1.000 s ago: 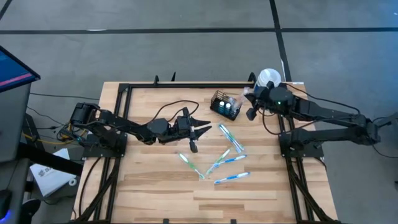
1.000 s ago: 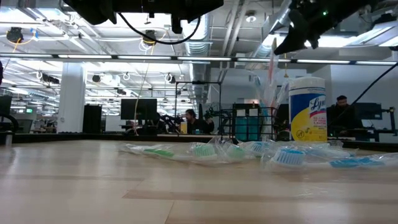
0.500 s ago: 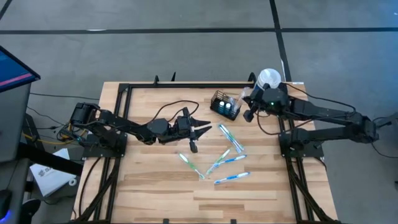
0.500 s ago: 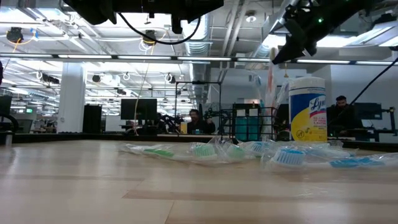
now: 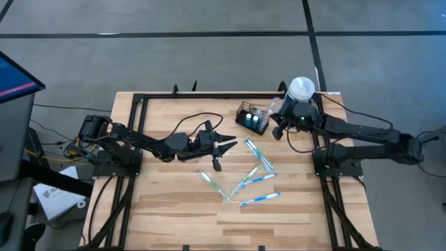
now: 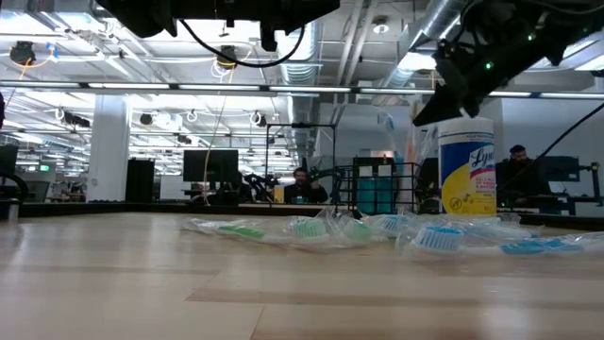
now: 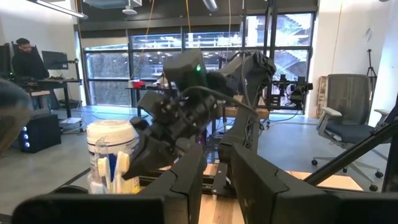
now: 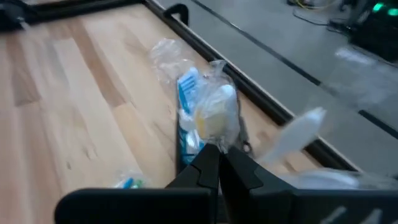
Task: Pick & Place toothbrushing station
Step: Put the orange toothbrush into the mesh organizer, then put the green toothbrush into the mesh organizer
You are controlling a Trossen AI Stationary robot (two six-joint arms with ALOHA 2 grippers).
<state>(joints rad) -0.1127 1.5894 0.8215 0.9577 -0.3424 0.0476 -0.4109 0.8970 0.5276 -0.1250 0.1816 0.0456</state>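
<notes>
Meanwhile the right gripper (image 5: 277, 128) has slid nearer the toothbrushing station (image 5: 252, 117), now just ahead of its fingers, which look pressed together on a wrapped toothbrush, so pickup seems done; the left gripper (image 5: 224, 150) waits mid-table, spread.

A light wooden table (image 5: 174, 209) filled the middle of the high view. Loose toothbrushes in clear wrap (image 5: 251, 174) lay scattered on it, a little right of the center. A tall white, yellow and blue canister (image 6: 467, 165) with a white lid (image 5: 301, 86) stood near the upper right of the table. A blue screen (image 5: 14, 73) showed at the far left edge. White papers (image 5: 56, 195) lay on the floor at the lower left. In the low view, a person (image 6: 302, 184) sat far back in the room, near the middle. Another person (image 6: 517, 170) sat at the right. A gray chair (image 7: 339, 127) stood at the right of the left wrist view.
</notes>
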